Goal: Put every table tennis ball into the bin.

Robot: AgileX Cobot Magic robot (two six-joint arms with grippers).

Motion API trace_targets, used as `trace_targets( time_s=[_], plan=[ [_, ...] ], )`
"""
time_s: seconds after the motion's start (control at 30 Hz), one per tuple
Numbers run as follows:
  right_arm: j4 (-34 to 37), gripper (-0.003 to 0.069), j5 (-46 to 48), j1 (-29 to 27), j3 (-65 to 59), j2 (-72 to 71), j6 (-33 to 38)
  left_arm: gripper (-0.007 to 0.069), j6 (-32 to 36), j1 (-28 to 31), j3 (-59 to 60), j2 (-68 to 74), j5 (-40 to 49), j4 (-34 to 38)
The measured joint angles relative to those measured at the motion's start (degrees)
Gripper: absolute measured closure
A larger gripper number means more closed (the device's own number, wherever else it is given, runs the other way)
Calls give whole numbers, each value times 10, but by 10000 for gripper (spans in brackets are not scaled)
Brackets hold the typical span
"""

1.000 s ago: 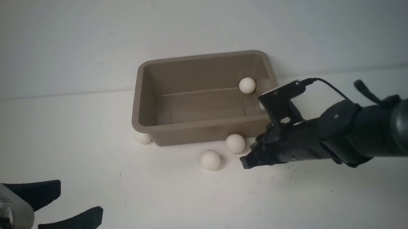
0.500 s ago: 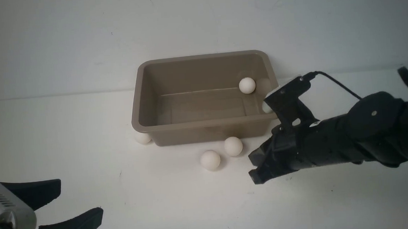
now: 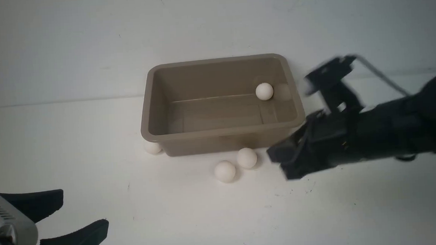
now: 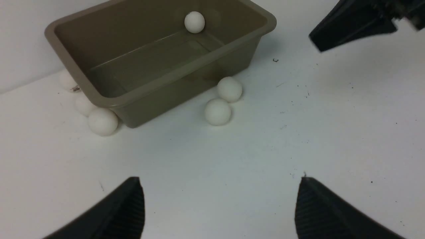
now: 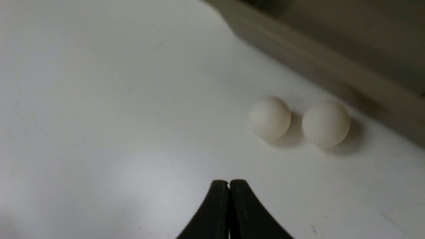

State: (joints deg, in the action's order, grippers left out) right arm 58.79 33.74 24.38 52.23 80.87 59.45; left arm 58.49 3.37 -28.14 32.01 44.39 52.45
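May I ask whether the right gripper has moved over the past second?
Yes; the right gripper withdrew rightward, away from the nearest ball before the bin.

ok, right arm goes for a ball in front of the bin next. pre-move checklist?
1. right gripper empty: ok, shut on nothing.
2. Jaws open for a pick: not ok, they need to open first.
3. Targets free: ok, front ball and ball behind it lie loose in front of the bin.
4. Finger room between those two: cannot tell, they sit close together.
5. Bin space: ok, only one ball inside.
6. left gripper out of the way: ok, open, well off to the left.
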Motion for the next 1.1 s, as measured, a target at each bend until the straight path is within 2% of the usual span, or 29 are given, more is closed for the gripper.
trace_targets(
  time_s=[0.13, 0.2, 0.33, 0.5, 0.57, 0.7, 0.87, 0.97, 1.1],
  plan=[
    [-34, 584, 23, -35, 0, -64, -25, 73, -2, 0, 0, 0, 0, 0],
    [-60, 487, 26, -44, 0, -78, -37, 73, -2, 0, 0, 0, 0, 1],
    [-118, 250, 16, -45, 0, -79, -63, 73, -11, 0, 0, 3, 0, 6],
    [-164, 88, -3, -47, 0, -80, -119, 73, -23, 0, -7, 55, 13, 25],
    [-187, 69, -5, -47, 0, -85, -141, 73, -21, 0, -20, 103, 35, 37],
    [-203, 85, -8, -47, 0, -99, -162, 73, 9, 0, -46, 178, 80, 50],
    [-205, 100, -7, -47, 0, -103, -164, 73, 110, 0, -76, 289, 152, 114],
    [-205, 101, -7, -47, 0, -103, -164, 73, 138, -1, -82, 319, 159, 118],
    [-205, 101, -2, -47, 0, -103, -164, 73, 127, -28, -85, 352, 133, 85]
  ],
)
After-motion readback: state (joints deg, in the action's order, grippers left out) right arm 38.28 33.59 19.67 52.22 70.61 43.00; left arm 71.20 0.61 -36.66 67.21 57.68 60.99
